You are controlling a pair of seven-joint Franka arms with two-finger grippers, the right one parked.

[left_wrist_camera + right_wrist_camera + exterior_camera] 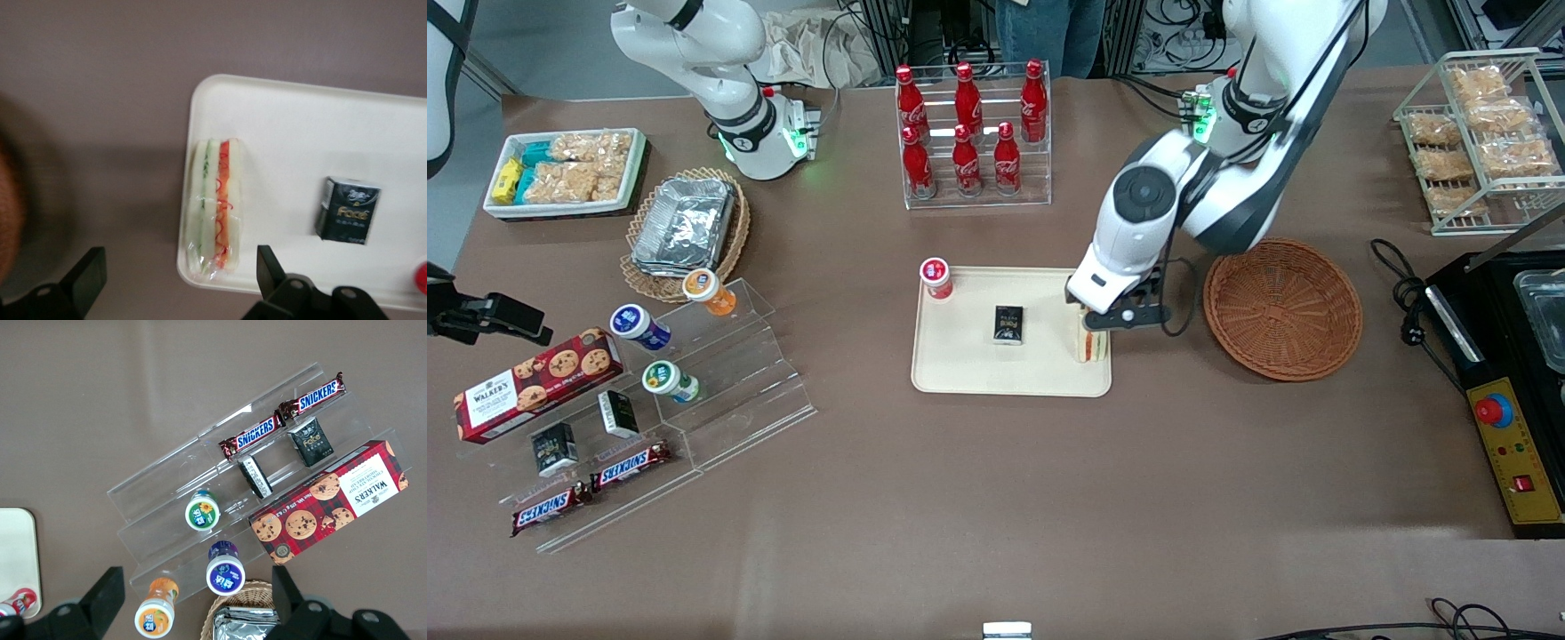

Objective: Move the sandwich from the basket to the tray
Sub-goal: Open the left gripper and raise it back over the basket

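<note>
The sandwich (1092, 345) lies on the cream tray (996, 373), along the tray's edge nearest the basket. The left wrist view shows the sandwich (215, 207) in clear wrap, with its green and orange-red filling showing, on the tray (280, 120). My left gripper (1100, 324) is moving well above the table, near the sandwich. It is open (179, 280), with its fingers spread wider than the sandwich and not touching it. The reddish-brown wicker basket (1282, 307) stands empty beside the tray, toward the working arm's end of the table.
A small black box (1009, 324) lies mid-tray and a red-capped jar (936, 277) stands at a tray corner. A rack of red cola bottles (969, 133) stands farther from the camera. A black appliance (1507, 373) sits at the working arm's end.
</note>
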